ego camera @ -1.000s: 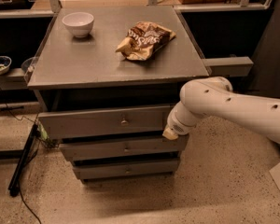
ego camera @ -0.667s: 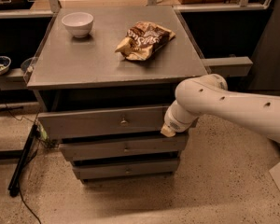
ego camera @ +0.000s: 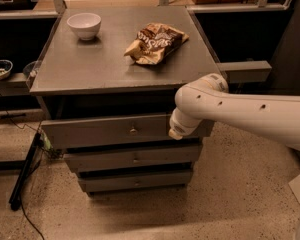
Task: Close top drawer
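Observation:
The top drawer (ego camera: 100, 131) is a wide grey drawer with a small round metal knob (ego camera: 133, 130) at its centre. It stands pulled out a little from the grey cabinet (ego camera: 115, 64), further forward than the two lower drawer fronts (ego camera: 135, 157). My white arm (ego camera: 240, 114) reaches in from the right. Its end, with my gripper (ego camera: 176, 132), is against the right part of the top drawer's front panel, to the right of the knob. The arm hides that end of the panel.
On the cabinet top are a white bowl (ego camera: 84, 24) at the back left and a crumpled brown snack bag (ego camera: 155, 43). A shelf unit with a small dish (ego camera: 0, 69) stands to the left. A dark cable (ego camera: 25, 169) lies on the speckled floor at the left.
The end of my arm has shifted slightly left along the top drawer's front. The drawer still stands about as far out as before.

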Robot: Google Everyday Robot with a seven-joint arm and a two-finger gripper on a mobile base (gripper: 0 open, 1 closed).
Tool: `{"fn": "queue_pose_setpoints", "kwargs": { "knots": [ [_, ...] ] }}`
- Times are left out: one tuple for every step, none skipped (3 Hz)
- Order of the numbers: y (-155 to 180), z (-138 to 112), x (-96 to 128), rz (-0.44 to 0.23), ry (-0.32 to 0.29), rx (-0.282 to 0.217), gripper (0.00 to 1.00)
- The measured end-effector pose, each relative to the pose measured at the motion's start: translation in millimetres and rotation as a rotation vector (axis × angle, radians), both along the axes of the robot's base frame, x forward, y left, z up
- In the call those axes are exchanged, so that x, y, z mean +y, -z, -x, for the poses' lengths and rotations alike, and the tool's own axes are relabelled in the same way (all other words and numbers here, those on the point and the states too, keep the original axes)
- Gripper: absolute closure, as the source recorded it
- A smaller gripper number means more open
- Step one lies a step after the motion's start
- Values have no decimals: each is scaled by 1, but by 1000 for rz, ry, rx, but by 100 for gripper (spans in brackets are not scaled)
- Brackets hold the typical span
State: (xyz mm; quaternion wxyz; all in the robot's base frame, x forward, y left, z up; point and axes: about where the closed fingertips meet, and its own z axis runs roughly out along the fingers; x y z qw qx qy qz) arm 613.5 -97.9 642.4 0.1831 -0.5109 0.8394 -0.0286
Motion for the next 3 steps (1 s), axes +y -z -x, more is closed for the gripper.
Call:
{"fn": "queue_pose_setpoints", "kwargs": {
  "knots": [
    [1,-8,3,22,7,-18,100],
    [0,-15,5,33,10,-32,100],
    [0,-15,5,33,10,-32,73]
  ]
}}
